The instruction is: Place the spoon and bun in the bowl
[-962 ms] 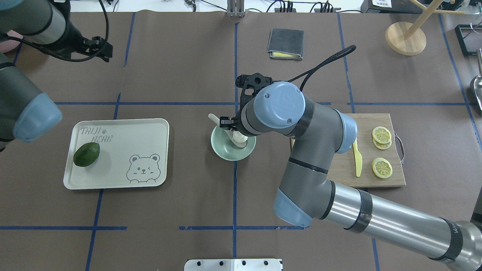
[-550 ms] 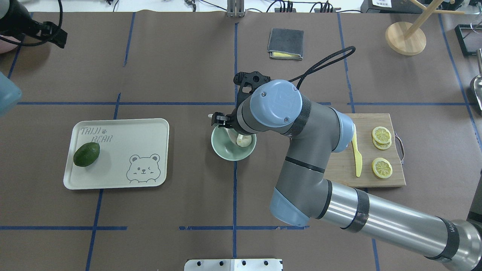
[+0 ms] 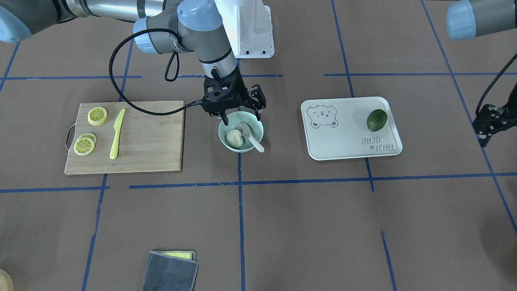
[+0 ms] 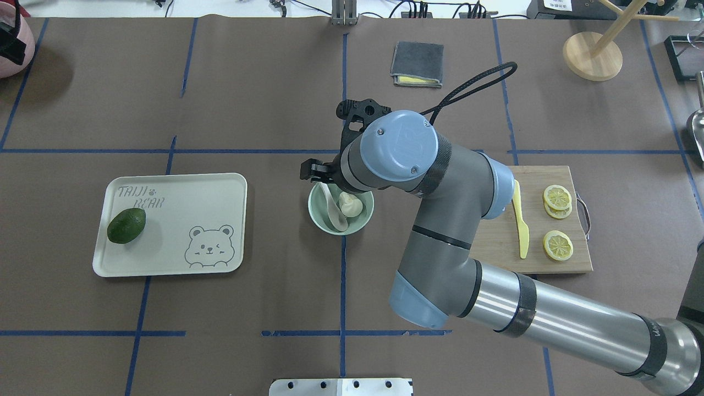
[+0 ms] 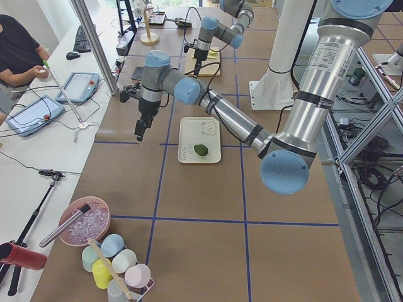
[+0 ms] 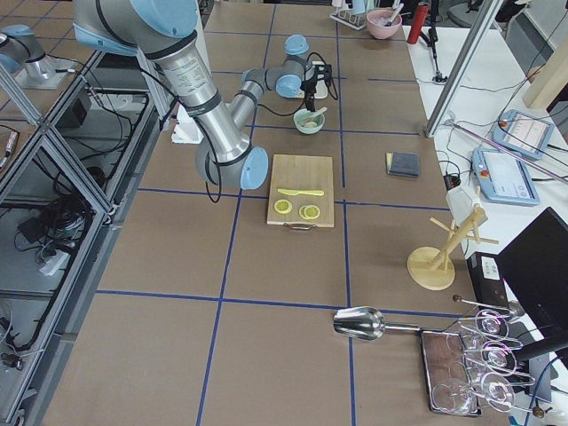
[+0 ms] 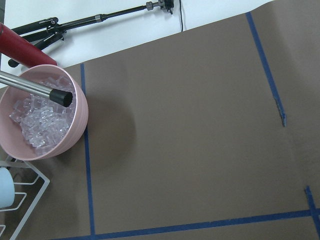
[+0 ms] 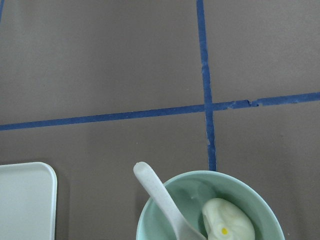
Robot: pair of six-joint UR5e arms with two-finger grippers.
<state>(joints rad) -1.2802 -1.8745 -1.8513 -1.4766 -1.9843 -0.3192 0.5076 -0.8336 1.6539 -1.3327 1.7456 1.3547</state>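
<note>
The pale mint-green bowl (image 3: 226, 126) (image 4: 316, 214) stands at the table's middle. The cream-white bun (image 3: 235, 138) (image 4: 350, 204) lies inside it. The off-white spoon (image 3: 251, 136) (image 4: 333, 208) lies in the bowl beside the bun, its handle leaning on the rim. My right gripper (image 3: 241, 116) hangs just above the bowl's robot-side rim, open and empty. The right wrist view shows the bowl (image 8: 150, 217), the spoon (image 8: 161, 196) and the bun (image 8: 227, 225). My left gripper (image 3: 486, 123) is far off at the table's left side, away from the bowl; it is open and empty.
An off-white bear tray (image 4: 181, 190) holds a dark green avocado (image 4: 126, 225). A wooden cutting board (image 4: 498, 247) carries a yellow knife (image 4: 521, 231) and lemon slices (image 4: 557, 245). A grey cloth (image 4: 417, 63) lies far back. A pink bowl of ice (image 7: 42, 117) sits under the left wrist.
My right gripper has let go of the spoon, which now lies in the bowl, and has risen slightly. My left arm has drawn back out of the overhead view's left edge.
</note>
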